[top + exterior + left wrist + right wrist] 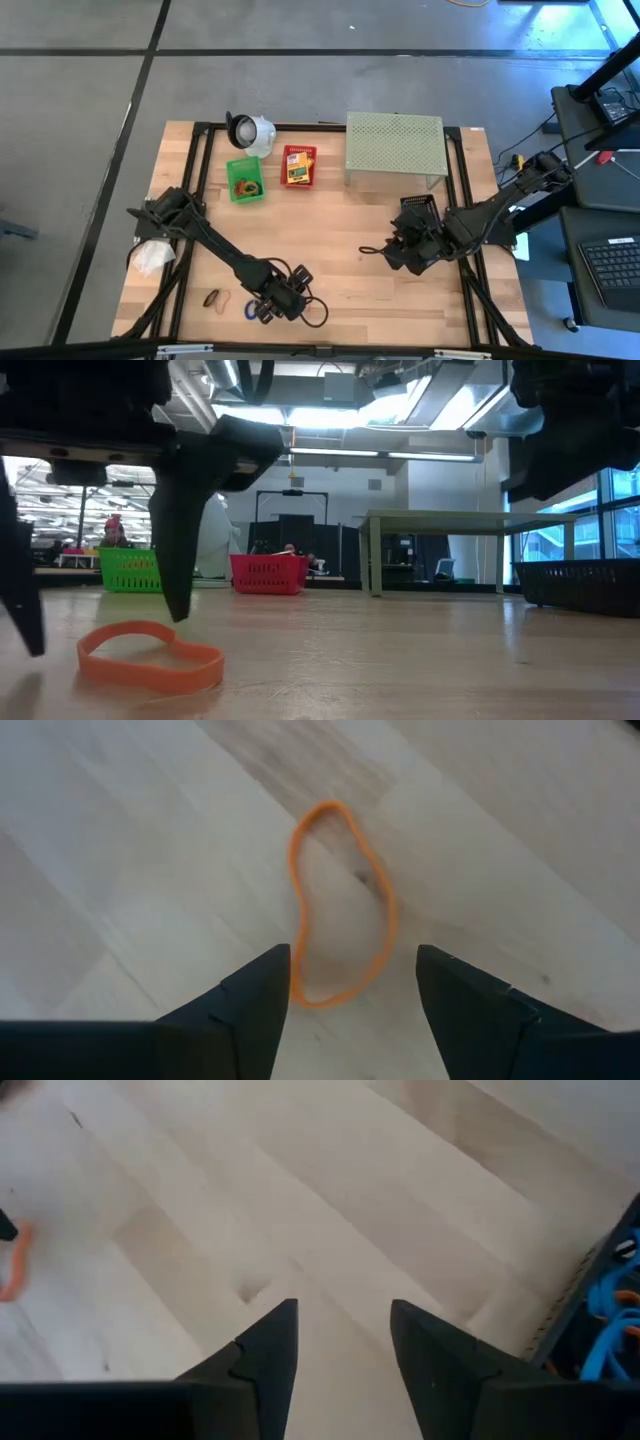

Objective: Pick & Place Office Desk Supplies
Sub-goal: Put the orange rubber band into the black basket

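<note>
L gripper (345, 985) open over orange band (340, 910), wood table (120, 850).

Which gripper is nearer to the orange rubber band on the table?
The left gripper: it hangs directly over the orange rubber band, fingers open either side. The right gripper is far across the table, beside the black basket.

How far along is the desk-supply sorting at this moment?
Partly done: bands lie in the green bin, a crayon box in the red bin. In hand: the left gripper, fingers open, straddles an orange rubber band. Left: loose bands near the table's front edge.
</note>
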Controlling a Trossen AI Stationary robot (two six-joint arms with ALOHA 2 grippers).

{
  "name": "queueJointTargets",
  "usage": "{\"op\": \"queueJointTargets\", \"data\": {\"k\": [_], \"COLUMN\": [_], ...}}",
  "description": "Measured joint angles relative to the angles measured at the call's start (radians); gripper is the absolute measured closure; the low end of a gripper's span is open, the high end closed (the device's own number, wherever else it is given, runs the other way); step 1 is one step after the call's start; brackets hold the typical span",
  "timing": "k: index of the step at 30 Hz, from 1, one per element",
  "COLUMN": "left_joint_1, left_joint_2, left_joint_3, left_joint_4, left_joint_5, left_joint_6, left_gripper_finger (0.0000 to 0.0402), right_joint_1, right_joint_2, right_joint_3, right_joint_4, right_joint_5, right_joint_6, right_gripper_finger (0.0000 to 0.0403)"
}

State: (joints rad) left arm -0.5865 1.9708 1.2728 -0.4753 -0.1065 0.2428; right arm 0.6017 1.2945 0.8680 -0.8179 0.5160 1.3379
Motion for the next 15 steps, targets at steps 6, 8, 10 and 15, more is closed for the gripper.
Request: {"op": "queueJointTargets", "data": {"k": [6, 8, 10, 15], "left_joint_1": [0.001, 0.001, 0.005, 0.025], "left_joint_2": [0.000, 0.000, 0.011, 0.044], "left_joint_3": [0.000, 0.000, 0.000, 0.004], "left_joint_4": [0.008, 0.012, 0.039, 0.050], "left_joint_5": [-0.033, -0.033, -0.024, 0.083], "left_joint_6": [0.022, 0.031, 0.032, 0.024], "left_gripper_finger": [0.0179, 0.0180, 0.0181, 0.0191], "right_joint_1": [0.000, 0.000, 0.000, 0.000], "right_joint_2": [0.000, 0.000, 0.000, 0.000], "right_joint_3": [0.000, 0.000, 0.000, 0.000], "right_joint_4": [0.040, 0.074, 0.116, 0.225], "right_joint_5": [0.005, 0.008, 0.008, 0.008], "right_joint_6": [-0.019, -0.039, -0.063, -0.128], "right_gripper_finger": [0.0241, 0.0241, 0.0241, 0.0241]}}
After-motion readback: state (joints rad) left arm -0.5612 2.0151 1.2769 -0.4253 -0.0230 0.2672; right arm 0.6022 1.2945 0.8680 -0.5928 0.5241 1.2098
